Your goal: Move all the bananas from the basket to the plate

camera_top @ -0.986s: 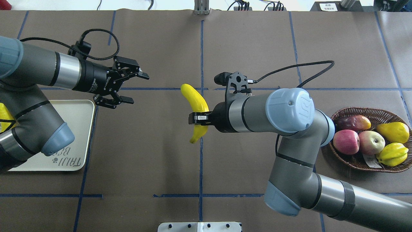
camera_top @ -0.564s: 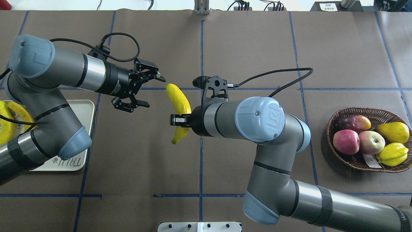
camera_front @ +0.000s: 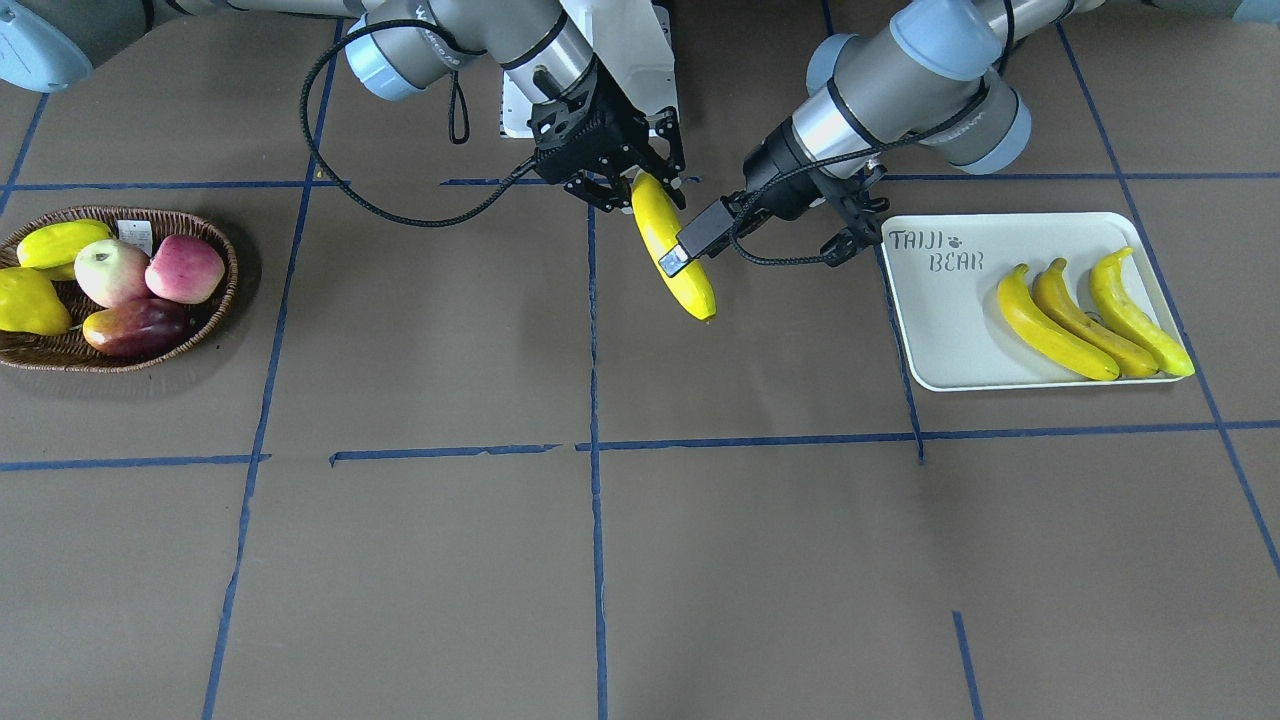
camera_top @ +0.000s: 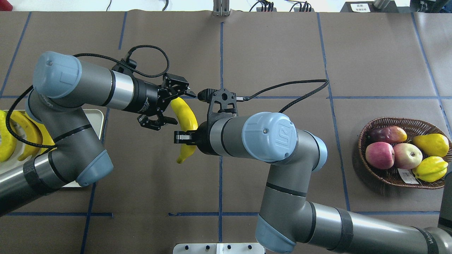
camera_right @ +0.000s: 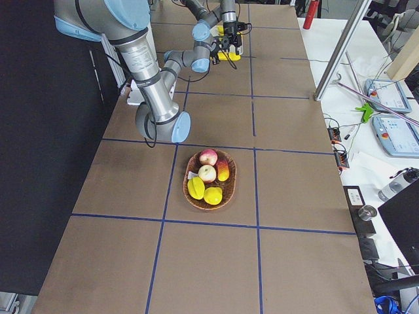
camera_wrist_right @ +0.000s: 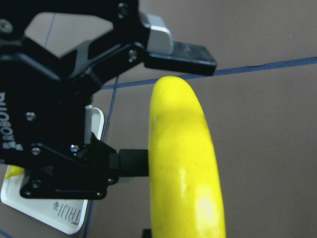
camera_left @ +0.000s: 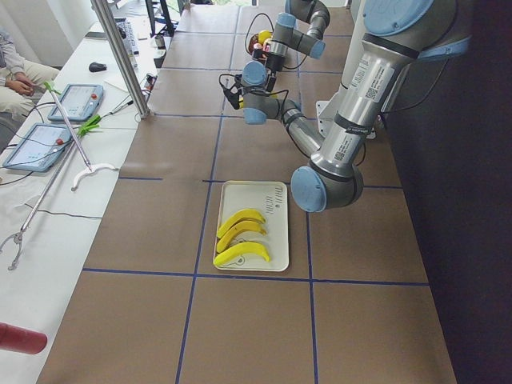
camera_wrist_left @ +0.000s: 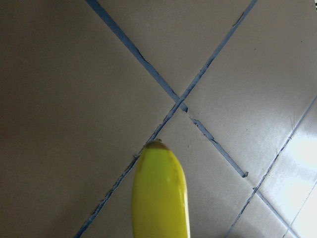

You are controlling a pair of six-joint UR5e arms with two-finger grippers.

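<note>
The right gripper is clamped on 1 banana, holding it in the air between the plate and the basket, nearer the plate. The left gripper, reaching out from the plate's side, has its jaws spread wide on either side of that banana; whether a pad touches it is unclear. 3 bananas lie side by side on the plate, toward its end away from the basket. The basket stands well apart from the plate
</note>
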